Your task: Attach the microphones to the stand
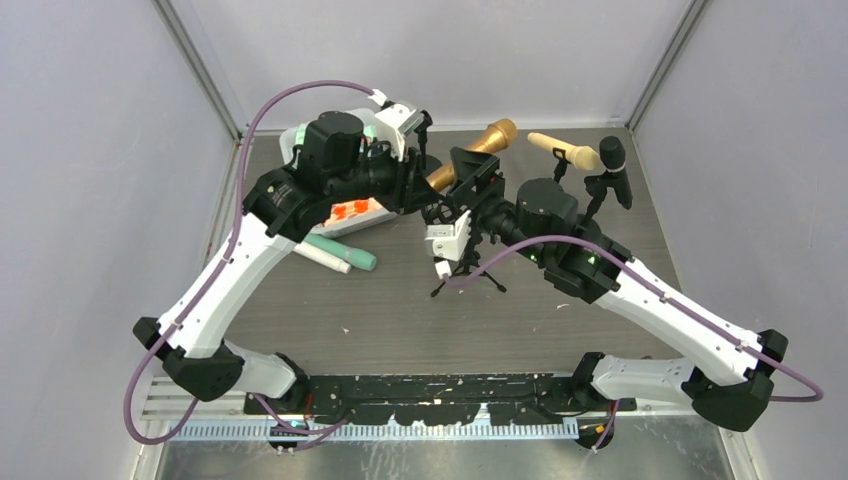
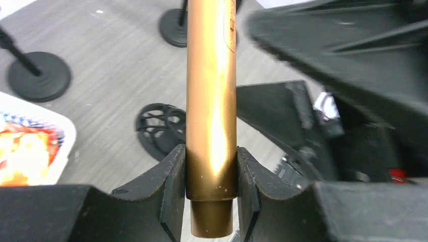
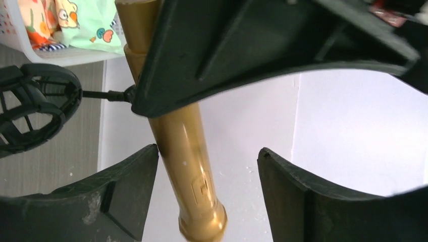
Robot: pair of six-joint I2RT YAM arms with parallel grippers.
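A gold microphone (image 1: 492,136) slants up toward the back of the table. My left gripper (image 1: 425,190) is shut on its handle (image 2: 211,101) near the tail end. My right gripper (image 1: 468,180) is open, and the gold handle (image 3: 186,166) passes between its jaws close to the left finger (image 3: 126,191). A black round clip (image 2: 161,128) lies just below; it also shows in the right wrist view (image 3: 30,111). A small tripod stand (image 1: 465,275) is under the right wrist. A beige microphone (image 1: 563,150) and a black microphone (image 1: 613,155) sit on stands at the back right.
A white tray (image 1: 350,212) with red packets lies under the left arm, with teal and white tubes (image 1: 340,252) beside it. Two round stand bases (image 2: 39,75) stand on the grey table. White walls close in the back and sides.
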